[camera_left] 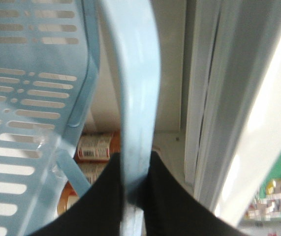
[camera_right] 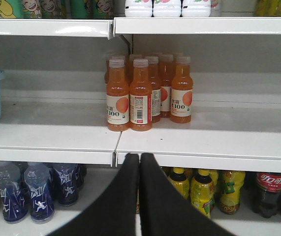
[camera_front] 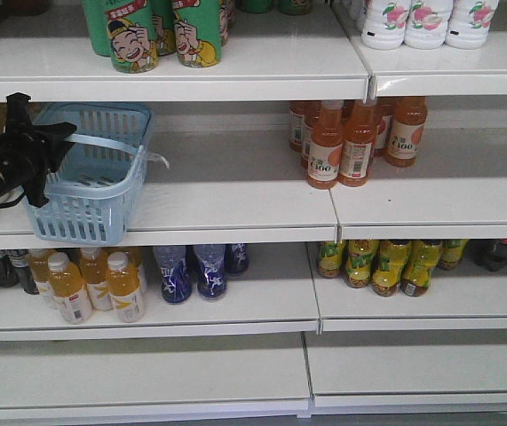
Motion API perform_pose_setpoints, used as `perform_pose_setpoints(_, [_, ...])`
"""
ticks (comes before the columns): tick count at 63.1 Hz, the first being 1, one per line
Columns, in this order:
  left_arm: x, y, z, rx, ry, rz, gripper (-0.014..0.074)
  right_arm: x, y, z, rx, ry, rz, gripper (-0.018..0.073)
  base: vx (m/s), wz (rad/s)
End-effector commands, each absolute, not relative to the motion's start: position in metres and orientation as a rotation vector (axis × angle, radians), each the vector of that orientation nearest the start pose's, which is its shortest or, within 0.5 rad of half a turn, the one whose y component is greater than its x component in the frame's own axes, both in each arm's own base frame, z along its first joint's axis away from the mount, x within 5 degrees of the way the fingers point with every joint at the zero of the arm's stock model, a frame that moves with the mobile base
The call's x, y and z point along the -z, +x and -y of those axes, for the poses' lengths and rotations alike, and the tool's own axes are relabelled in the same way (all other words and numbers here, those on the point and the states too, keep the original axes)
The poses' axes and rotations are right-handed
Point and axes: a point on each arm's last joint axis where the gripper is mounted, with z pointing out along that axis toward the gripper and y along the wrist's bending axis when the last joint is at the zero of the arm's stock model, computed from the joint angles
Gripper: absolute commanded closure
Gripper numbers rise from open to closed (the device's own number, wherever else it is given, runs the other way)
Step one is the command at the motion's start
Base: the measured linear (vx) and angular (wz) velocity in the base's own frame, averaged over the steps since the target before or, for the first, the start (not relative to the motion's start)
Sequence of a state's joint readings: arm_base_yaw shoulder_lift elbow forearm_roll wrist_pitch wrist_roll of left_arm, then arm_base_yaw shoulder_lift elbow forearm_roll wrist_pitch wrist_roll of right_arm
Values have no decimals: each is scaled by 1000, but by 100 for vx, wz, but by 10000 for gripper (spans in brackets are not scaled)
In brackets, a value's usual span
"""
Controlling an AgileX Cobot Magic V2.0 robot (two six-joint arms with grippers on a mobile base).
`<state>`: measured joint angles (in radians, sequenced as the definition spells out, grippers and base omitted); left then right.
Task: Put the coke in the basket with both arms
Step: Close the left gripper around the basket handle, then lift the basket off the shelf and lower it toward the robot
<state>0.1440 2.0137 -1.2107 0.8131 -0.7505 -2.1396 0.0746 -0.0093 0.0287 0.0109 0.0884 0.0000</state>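
Note:
The light blue basket (camera_front: 93, 200) stands at the left end of the middle shelf. My left gripper (camera_front: 58, 135) is at the basket's left rim, shut on the pale blue handle (camera_left: 139, 98), which runs up between the two black fingers (camera_left: 101, 196). Dark coke bottles with red labels (camera_right: 270, 189) stand on the lower shelf at the far right, also visible in the front view as coke bottles (camera_front: 504, 253). My right gripper (camera_right: 140, 160) is shut on nothing, hanging in front of the middle shelf's edge, left of the coke and apart from it.
Orange juice bottles (camera_right: 142, 93) cluster on the middle shelf above my right gripper. Yellow tea bottles (camera_right: 202, 191) stand just left of the coke, blue bottles (camera_right: 27, 189) further left. Green cans (camera_front: 160, 31) and white bottles (camera_front: 426, 19) fill the top shelf.

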Motion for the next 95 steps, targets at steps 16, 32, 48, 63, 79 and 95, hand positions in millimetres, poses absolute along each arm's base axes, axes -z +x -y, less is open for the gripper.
perform_pose_setpoints(16, [-250, 417, -17, 1566, -534, -1670, 603, -197, 56, -4, -64, -49, -1523, 569, 0, 0])
perform_pose_setpoints(32, [-261, 390, -15, 1650, -183, -1807, 603, -197, 56, -4, -64, -49, -1523, 569, 0, 0])
perform_pose_setpoints(48, [-274, 361, -3, 1544, 140, -2035, 603, -197, 56, -4, -64, -49, -1523, 569, 0, 0])
perform_pose_setpoints(63, [-311, 338, 21, 1465, 334, -2035, 603, -197, 56, -4, -64, -49, -1523, 569, 0, 0])
perform_pose_setpoints(79, [-324, 317, 72, 1479, 580, -2058, 603, -197, 56, -4, -64, -49, -1523, 569, 0, 0])
perform_pose_setpoints(95, [-298, 301, 106, 1518, 584, -2143, 603, -197, 56, -4, -64, -49, -1523, 569, 0, 0])
